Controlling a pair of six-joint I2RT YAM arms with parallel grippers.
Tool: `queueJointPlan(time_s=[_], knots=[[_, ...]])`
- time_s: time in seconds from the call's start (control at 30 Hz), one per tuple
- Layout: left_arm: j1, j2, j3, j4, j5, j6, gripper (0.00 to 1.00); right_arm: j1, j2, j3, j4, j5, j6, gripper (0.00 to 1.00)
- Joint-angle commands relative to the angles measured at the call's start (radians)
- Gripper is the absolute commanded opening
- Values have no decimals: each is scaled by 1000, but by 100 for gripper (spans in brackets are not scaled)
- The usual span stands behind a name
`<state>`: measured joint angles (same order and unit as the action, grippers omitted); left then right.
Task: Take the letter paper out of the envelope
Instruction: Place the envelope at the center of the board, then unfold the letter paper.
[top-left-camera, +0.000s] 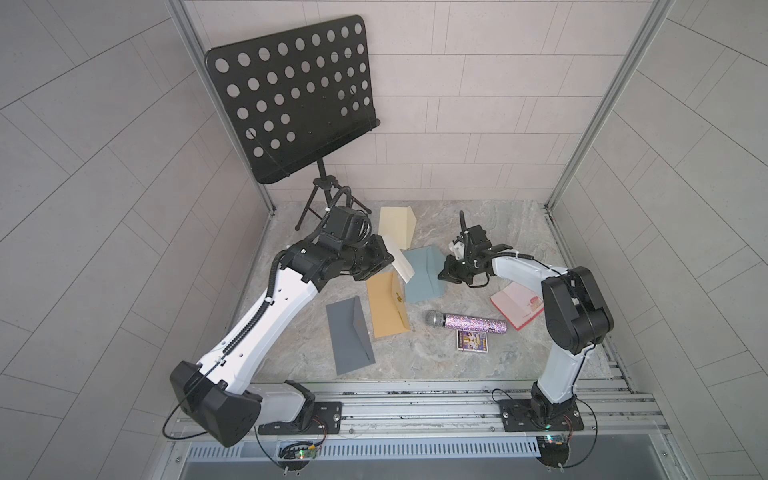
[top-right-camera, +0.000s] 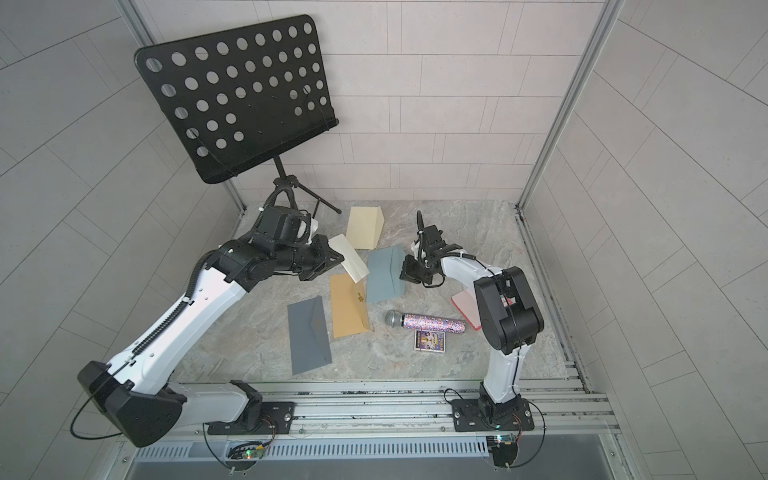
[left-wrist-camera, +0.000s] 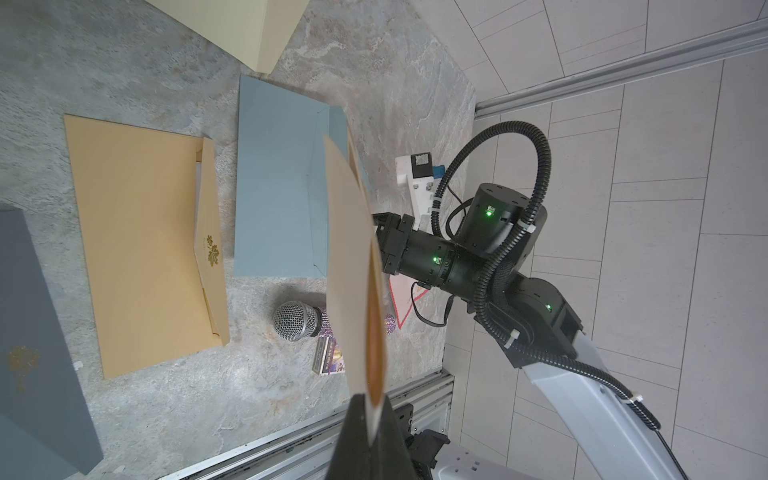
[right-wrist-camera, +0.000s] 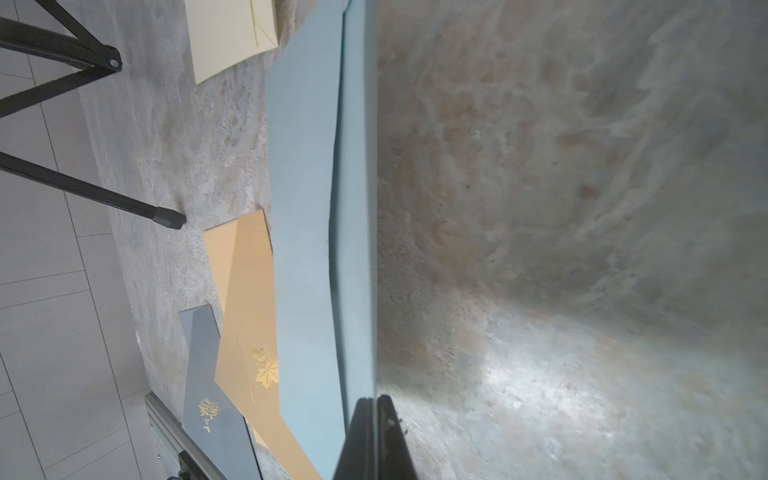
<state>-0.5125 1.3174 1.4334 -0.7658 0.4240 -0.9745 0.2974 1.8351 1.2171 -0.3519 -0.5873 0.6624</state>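
A folded cream letter paper (top-left-camera: 398, 261) (top-right-camera: 350, 258) (left-wrist-camera: 353, 266) hangs in the air, and my left gripper (top-left-camera: 385, 254) (left-wrist-camera: 372, 411) is shut on one end of it. It is over the far-left edge of the light blue envelope (top-left-camera: 423, 276) (top-right-camera: 384, 276) (left-wrist-camera: 278, 178) (right-wrist-camera: 303, 208), outside the pocket. That envelope lies on the stone table top with its flap raised. My right gripper (top-left-camera: 441, 272) (top-right-camera: 404, 270) (right-wrist-camera: 376, 405) is shut on the flap's edge at the envelope's right side.
A tan envelope (top-left-camera: 388, 305), a grey envelope (top-left-camera: 349, 336) and a cream envelope (top-left-camera: 397, 226) lie around the blue one. A glitter microphone (top-left-camera: 465, 322), a small card box (top-left-camera: 473, 340) and a red-edged pad (top-left-camera: 515, 305) sit at the right. A black music stand (top-left-camera: 291, 99) stands at the back left.
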Motion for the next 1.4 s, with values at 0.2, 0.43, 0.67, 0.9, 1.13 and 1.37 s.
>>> queueJointPlan(time_s=[0.2, 0.43, 0.67, 0.9, 1.13, 1.37], knots=[[8, -8, 8, -24, -7, 28, 0, -23, 11, -12, -9, -13, -43, 38], [9, 12, 25, -23, -4, 30, 0, -25, -44, 18, -75, 89, -44, 46], [32, 36, 61, 0, 22, 7, 0, -19, -252, 74, -83, 127, 98, 46], [92, 82, 110, 111, 109, -94, 0, 29, -465, 55, 36, 81, 422, 48], [108, 138, 127, 274, 219, -229, 0, 41, -517, -23, 254, 24, 752, 54], [106, 163, 135, 335, 263, -278, 0, 81, -468, -25, 371, -7, 874, 55]])
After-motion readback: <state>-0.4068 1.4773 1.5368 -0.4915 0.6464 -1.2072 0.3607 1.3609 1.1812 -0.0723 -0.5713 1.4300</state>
